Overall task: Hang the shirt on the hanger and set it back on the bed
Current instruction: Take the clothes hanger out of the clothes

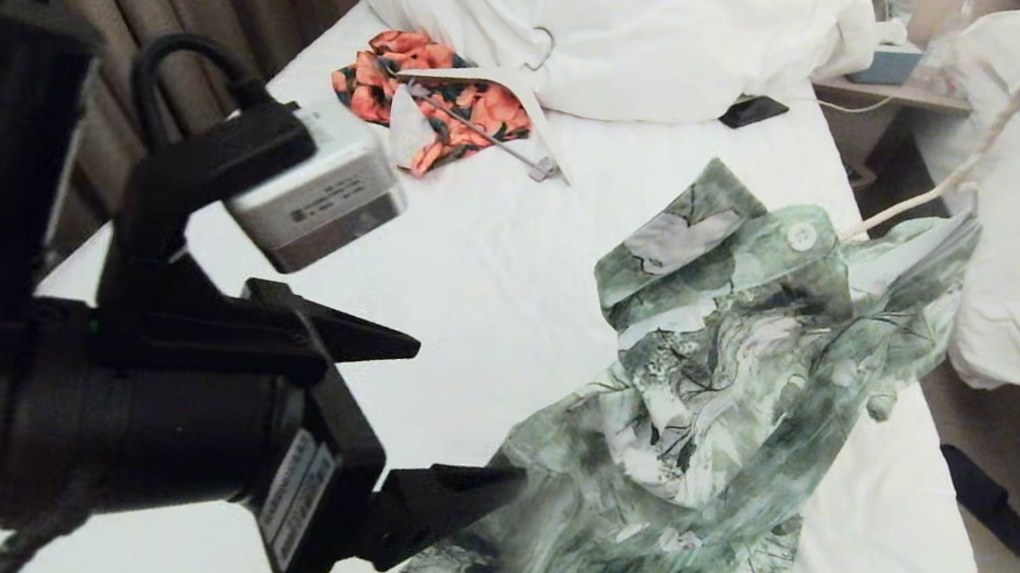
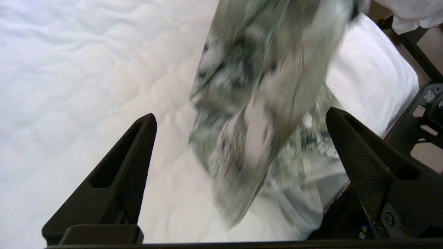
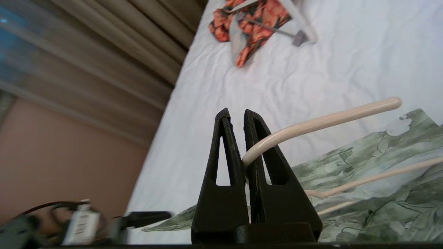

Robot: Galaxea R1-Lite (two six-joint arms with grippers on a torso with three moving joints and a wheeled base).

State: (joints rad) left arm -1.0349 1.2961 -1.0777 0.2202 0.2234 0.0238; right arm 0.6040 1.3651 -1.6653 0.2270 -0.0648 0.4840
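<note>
Right wrist view: right hand (image 3: 242, 138) pinches only the hanger (image 3: 322, 122) hook, shirt (image 1: 716, 398) dangling half-on over the bed (image 1: 492, 274); left hand (image 1: 460, 421) gapes empty, so shirt could slide off.

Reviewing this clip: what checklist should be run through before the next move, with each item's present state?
1. Right tool shut on the hanger: ok, the cream wire is pinched between its fingers.
2. Hanger inside the shirt: its wires run under the cloth, but whether both shoulders are seated: cannot tell.
3. Left tool free of the shirt: fingers apart, ok, but whether the lower finger touches the hem: cannot tell.
4. Bare sheet on the bed beside the shirt: ok.
5. Orange garment apart from the shirt, up by the pillow: ok.
</note>
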